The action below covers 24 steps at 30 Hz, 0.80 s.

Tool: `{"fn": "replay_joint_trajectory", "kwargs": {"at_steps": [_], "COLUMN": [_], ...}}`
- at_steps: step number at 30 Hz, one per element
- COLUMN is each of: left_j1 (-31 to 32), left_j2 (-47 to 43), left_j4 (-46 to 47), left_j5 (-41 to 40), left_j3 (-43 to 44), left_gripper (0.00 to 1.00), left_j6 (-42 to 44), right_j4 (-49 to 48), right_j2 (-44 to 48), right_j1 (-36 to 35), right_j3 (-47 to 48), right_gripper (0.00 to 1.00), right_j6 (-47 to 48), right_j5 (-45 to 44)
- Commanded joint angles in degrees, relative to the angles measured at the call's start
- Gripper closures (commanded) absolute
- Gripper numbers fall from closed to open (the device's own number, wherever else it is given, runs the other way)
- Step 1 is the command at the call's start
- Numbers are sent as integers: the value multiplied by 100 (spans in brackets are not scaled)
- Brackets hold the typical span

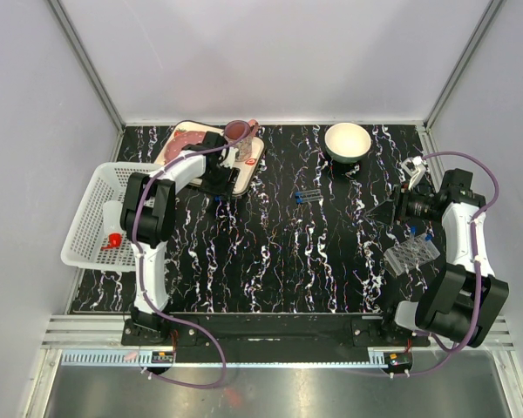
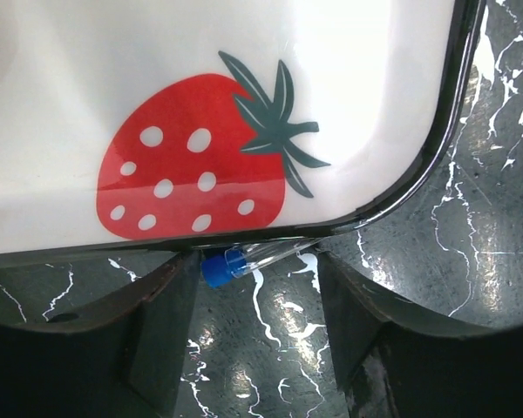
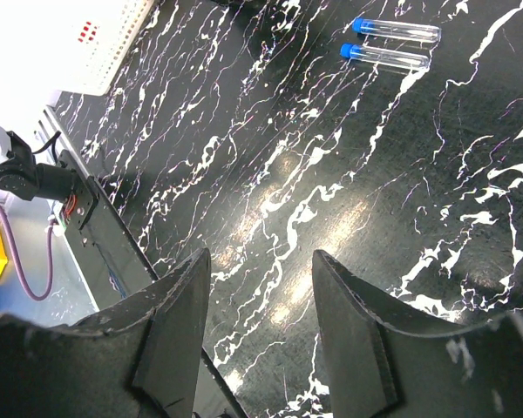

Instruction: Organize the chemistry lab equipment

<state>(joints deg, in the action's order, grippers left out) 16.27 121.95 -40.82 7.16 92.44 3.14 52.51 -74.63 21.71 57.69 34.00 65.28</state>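
L: left gripper (image 2: pixel 257 263) jaws parted, straddling one blue-capped test tube (image 2: pixel 223 267) that lies on the table (image 2: pixel 471 218) against the strawberry tray (image 2: pixel 244 78) edge, not clamped | R: right gripper (image 3: pixel 261 261) parted, empty, above table | two test tubes (image 3: pixel 388 57) side by side mid-table | tube rack (image 1: pixel 411 254) beside right arm
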Motion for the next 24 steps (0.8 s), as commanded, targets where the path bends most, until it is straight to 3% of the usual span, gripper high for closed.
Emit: {"fn": "replay_joint_trajectory", "kwargs": {"at_steps": [1, 10, 17, 24], "left_j1": [78, 482, 798, 799], "left_j2": [-215, -901, -1410, -1332], "left_j4": [-23, 320, 662, 637], "left_j5": [251, 207, 137, -671], "left_j3": [-226, -1237, -1817, -1520], "left_gripper": [41, 50, 48, 42], "left_j6": [-269, -708, -1008, -1149], "right_j4": [-22, -13, -4, -13], "right_j2": [168, 256, 291, 344], "right_j1": [-36, -36, -36, -36], "right_j3": [14, -4, -12, -39], "right_gripper": [44, 44, 44, 44], "right_j6": [89, 125, 133, 133], "right_j5": [170, 187, 196, 187]}}
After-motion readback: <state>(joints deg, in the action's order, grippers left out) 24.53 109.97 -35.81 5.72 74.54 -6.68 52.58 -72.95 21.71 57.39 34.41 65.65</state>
